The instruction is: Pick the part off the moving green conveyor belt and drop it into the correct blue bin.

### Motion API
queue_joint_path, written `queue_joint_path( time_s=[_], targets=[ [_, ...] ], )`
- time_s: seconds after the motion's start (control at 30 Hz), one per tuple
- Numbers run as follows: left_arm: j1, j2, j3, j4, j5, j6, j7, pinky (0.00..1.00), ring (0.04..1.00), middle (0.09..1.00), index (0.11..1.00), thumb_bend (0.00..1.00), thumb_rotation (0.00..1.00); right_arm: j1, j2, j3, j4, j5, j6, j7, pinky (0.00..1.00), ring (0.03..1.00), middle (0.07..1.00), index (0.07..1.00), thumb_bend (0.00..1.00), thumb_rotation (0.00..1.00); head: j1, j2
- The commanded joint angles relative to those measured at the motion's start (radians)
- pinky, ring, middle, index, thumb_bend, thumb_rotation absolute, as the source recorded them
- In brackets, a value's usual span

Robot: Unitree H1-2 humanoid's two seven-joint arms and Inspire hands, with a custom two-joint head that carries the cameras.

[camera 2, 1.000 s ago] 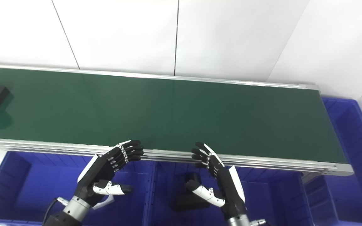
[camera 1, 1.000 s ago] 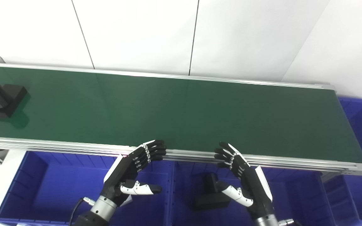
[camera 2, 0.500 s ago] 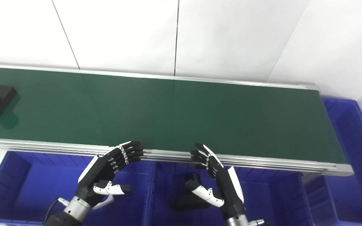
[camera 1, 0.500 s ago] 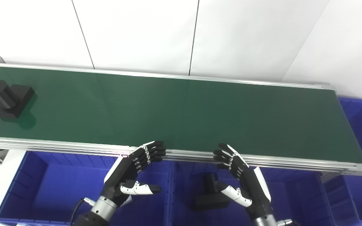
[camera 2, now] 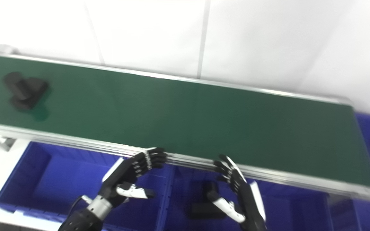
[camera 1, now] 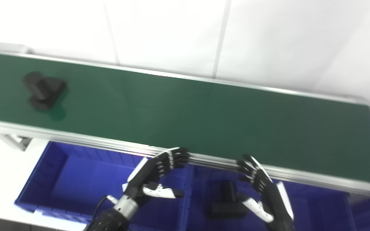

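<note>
Bright, even light, with soft blur over both views.

The white wall (camera 1: 268,41) across the top is washed out nearly to glare, its panel seams faint. The green belt (camera 1: 204,115) carries a dull sheen at frame centre. The black part (camera 1: 43,91) at upper left is smeared, its shadow falling toward the lower right. Edges of both hands and the belt's rail at lower right look soft.

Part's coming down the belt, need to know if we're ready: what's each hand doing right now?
Left hand: open, holding nothing, poised at the belt's near rail.
Right hand: open, holding nothing, over the blue bin.
</note>
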Motion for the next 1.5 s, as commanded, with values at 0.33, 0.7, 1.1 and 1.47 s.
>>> queue_joint_path(
  time_s=[0.33, 0.7, 1.1, 1.47],
  targets=[
    [-0.046, -0.024, -0.008, 0.085, 0.016, -0.102, 0.003, 0.76, 0.777, 0.787, 0.785, 0.99, 0.22, -0.046, -0.003, -0.014, 0.079, 0.029, -0.123, 0.003, 0.71, 0.798, 0.831, 0.907, 0.69, 0.61, 0.067, -0.108],
    [-0.067, -0.031, -0.003, 0.136, 0.022, -0.126, -0.002, 0.74, 0.770, 0.786, 0.776, 1.00, 0.23, -0.061, -0.005, -0.015, 0.116, 0.028, -0.133, 0.001, 0.71, 0.796, 0.831, 0.907, 0.66, 0.60, 0.079, -0.158],
    [-0.080, -0.037, -0.004, 0.153, 0.029, -0.130, 0.004, 0.73, 0.758, 0.776, 0.762, 1.00, 0.20, -0.069, -0.008, -0.017, 0.127, 0.044, -0.139, 0.007, 0.70, 0.790, 0.829, 0.904, 0.65, 0.56, 0.082, -0.161],
    [-0.080, -0.048, -0.008, 0.153, 0.042, -0.130, 0.014, 0.73, 0.759, 0.775, 0.759, 1.00, 0.19, -0.059, -0.015, -0.031, 0.094, 0.079, -0.140, 0.011, 0.71, 0.792, 0.822, 0.900, 0.64, 0.57, 0.102, -0.157]
  ],
)
